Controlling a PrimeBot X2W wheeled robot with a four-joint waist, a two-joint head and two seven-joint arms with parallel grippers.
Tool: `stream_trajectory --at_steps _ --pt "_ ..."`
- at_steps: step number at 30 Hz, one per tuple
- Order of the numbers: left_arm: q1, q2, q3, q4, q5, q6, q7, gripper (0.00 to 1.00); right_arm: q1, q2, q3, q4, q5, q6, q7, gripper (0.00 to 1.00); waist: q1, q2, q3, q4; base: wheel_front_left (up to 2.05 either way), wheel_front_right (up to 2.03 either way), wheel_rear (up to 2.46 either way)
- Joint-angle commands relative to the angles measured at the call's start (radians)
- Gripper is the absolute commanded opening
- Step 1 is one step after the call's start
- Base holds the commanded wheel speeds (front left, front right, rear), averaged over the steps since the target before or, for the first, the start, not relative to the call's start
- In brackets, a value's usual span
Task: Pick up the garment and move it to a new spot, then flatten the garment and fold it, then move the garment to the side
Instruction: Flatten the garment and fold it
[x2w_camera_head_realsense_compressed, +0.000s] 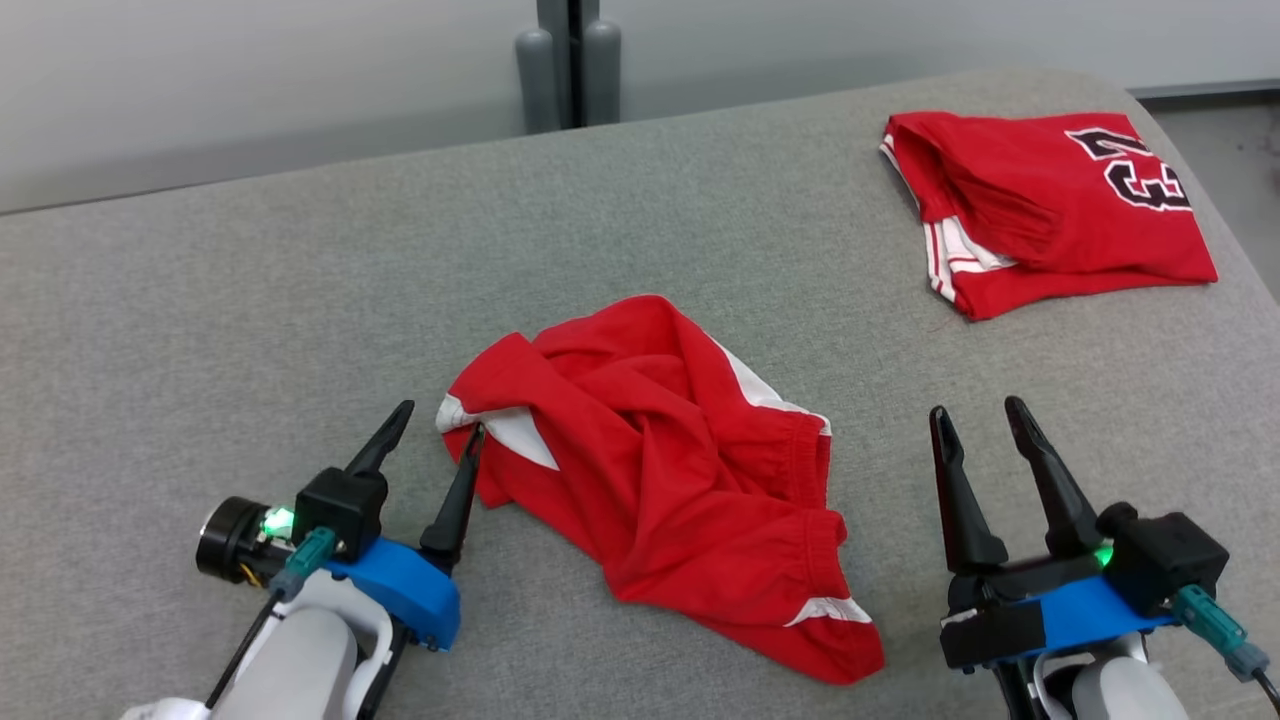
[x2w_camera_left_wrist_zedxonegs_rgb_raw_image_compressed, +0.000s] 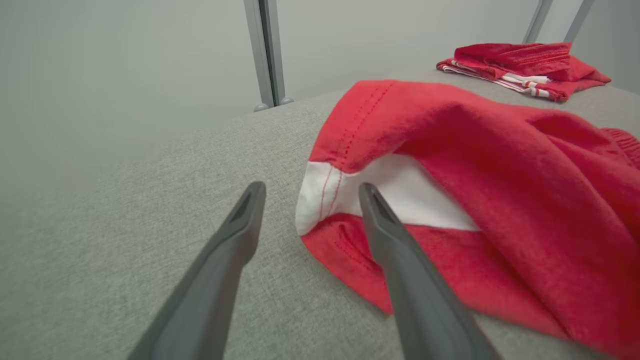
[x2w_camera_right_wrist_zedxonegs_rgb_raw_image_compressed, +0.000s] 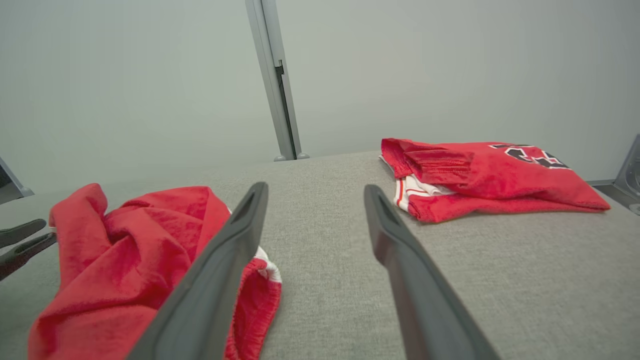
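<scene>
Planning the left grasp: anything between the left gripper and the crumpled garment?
Nothing visible. The open left gripper is right at the garment's white-striped corner. The folded garment lies well away, far right on the table.

The crumpled garment (x2w_camera_head_realsense_compressed: 660, 470) is lying at the middle of the table (x2w_camera_head_realsense_compressed: 300, 300), with the folded garment (x2w_camera_head_realsense_compressed: 1040, 205) resting well apart at the far right. The left gripper (x2w_camera_head_realsense_compressed: 441, 418) is sitting at the crumpled garment's left edge, the right gripper (x2w_camera_head_realsense_compressed: 976, 407) near its right. A post (x2w_camera_head_realsense_compressed: 570, 60) is standing behind the table.
</scene>
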Motion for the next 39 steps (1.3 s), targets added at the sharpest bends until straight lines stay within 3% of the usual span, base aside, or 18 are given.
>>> stream_trajectory --at_steps 1,10,11,12,13,18,26,39 --pt "-0.038 0.017 -0.021 0.018 -0.013 -0.001 -0.003 1.00 -0.022 0.001 0.001 -0.007 0.003 0.000 -0.003 1.00 -0.0002 0.0000 0.013 -0.008 0.00 0.00 0.00" --pt "-0.124 0.053 -0.123 0.094 -0.063 -0.001 -0.003 1.00 -0.042 0.000 0.005 -0.003 0.014 0.000 -0.003 1.00 -0.0002 0.0000 0.047 -0.049 0.00 0.00 0.00" --pt "-0.130 0.055 -0.135 0.104 -0.073 -0.001 -0.002 0.87 -0.041 0.001 0.004 -0.003 0.015 0.000 -0.003 1.00 -0.0002 0.0000 0.047 -0.052 0.00 0.00 0.00" --pt "-0.137 0.056 -0.143 0.115 -0.082 -0.001 -0.003 0.28 -0.039 0.000 0.001 -0.003 0.016 0.000 -0.003 1.00 -0.0002 0.0000 0.047 -0.054 0.00 0.00 0.00" --pt "-0.146 0.058 -0.151 0.122 -0.088 -0.001 -0.002 0.00 -0.037 0.000 -0.002 -0.003 0.018 0.000 -0.003 1.00 -0.0002 0.0000 0.046 -0.055 0.00 0.00 0.00" --pt "-0.167 0.076 -0.135 0.127 -0.110 -0.001 -0.003 0.00 -0.023 0.001 -0.022 -0.007 0.019 0.000 -0.003 1.00 -0.0002 0.0000 0.041 -0.048 0.00 0.00 0.00" --pt "-0.166 0.104 -0.038 0.054 -0.092 0.013 -0.003 0.00 -0.011 0.000 -0.043 -0.010 0.012 0.000 -0.003 1.00 -0.0002 0.0000 0.009 0.032 0.00 0.00 0.00" --pt "0.045 0.063 -0.026 -0.047 -0.076 0.018 -0.002 0.00 0.024 0.000 -0.035 0.018 0.006 0.000 -0.003 1.00 -0.0002 0.0000 -0.062 0.191 0.00 0.00 0.00"
